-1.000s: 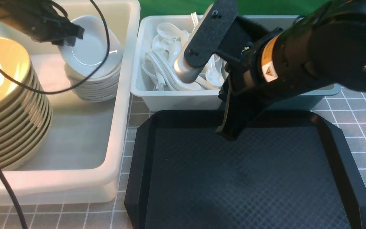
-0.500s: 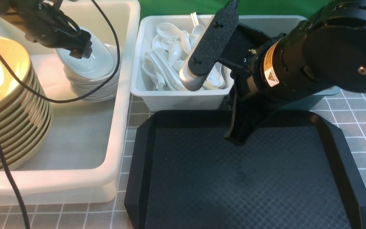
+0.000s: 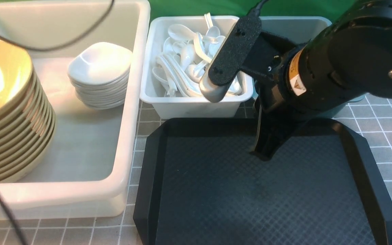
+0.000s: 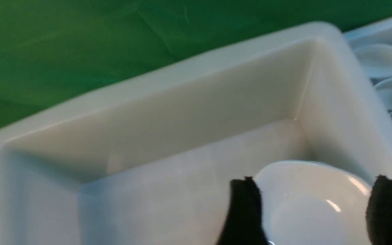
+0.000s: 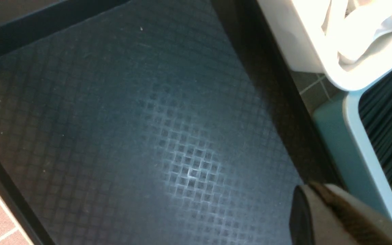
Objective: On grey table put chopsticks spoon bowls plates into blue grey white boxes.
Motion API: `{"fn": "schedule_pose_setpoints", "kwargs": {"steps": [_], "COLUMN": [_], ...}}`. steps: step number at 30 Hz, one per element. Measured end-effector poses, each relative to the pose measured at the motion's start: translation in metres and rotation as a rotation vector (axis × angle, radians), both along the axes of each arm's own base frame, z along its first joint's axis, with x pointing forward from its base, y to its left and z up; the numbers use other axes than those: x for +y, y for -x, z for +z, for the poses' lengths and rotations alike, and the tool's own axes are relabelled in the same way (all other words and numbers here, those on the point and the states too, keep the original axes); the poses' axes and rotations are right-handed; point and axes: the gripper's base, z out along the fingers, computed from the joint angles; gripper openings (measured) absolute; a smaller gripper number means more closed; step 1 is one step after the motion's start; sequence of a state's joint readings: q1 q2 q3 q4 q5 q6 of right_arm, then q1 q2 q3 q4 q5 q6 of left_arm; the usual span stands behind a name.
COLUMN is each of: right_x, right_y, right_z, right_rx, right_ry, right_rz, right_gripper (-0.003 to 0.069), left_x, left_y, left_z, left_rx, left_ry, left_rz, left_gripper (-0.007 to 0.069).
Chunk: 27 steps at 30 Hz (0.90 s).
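The left end effector [image 4: 315, 185], jaws parted and holding nothing, hangs over the large white tub [image 4: 182, 102] with the top plate [image 4: 313, 211] of the stack [image 3: 99, 86] lying well below its tips, while the right end effector [image 3: 263, 153], closed and empty, hovers above the black tray [image 3: 233, 204].

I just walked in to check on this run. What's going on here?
The left gripper hangs above the stack of small white dishes in the large white tub, jaws apart, holding nothing. Glossy olive-yellow bowls are stacked beside them. The right gripper, jaws shut and empty, hovers over the black diamond-textured tray. White soup spoons fill the pale box; black chopsticks lie in the teal box.
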State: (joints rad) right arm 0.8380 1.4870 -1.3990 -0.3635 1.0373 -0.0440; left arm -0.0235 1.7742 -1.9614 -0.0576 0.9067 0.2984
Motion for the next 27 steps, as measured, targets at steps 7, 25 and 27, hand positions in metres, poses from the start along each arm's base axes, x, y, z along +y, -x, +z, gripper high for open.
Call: {"fn": "schedule_pose_setpoints", "kwargs": {"steps": [7,25,27], "right_x": [-0.020,-0.095,-0.101], "right_y": [0.020,0.115,0.124], "right_z": [0.031,0.032,0.033], "right_rx": [-0.058,-0.261,-0.296], "right_ry": [-0.095,-0.538,-0.602], "right_rz": [0.000,0.182,0.206], "right_gripper": [0.0034,0.0034,0.0034], "left_x": [-0.009,0.005,0.007], "left_y": [0.072,0.277,0.297], "left_z": [0.049,-0.081,-0.092], "left_rx": [-0.034,0.051,0.026], "left_ry": [0.023,0.128,0.124], "left_rz": [-0.026,0.101,0.101], "left_gripper": [0.0004,-0.0010,-0.0010]}}
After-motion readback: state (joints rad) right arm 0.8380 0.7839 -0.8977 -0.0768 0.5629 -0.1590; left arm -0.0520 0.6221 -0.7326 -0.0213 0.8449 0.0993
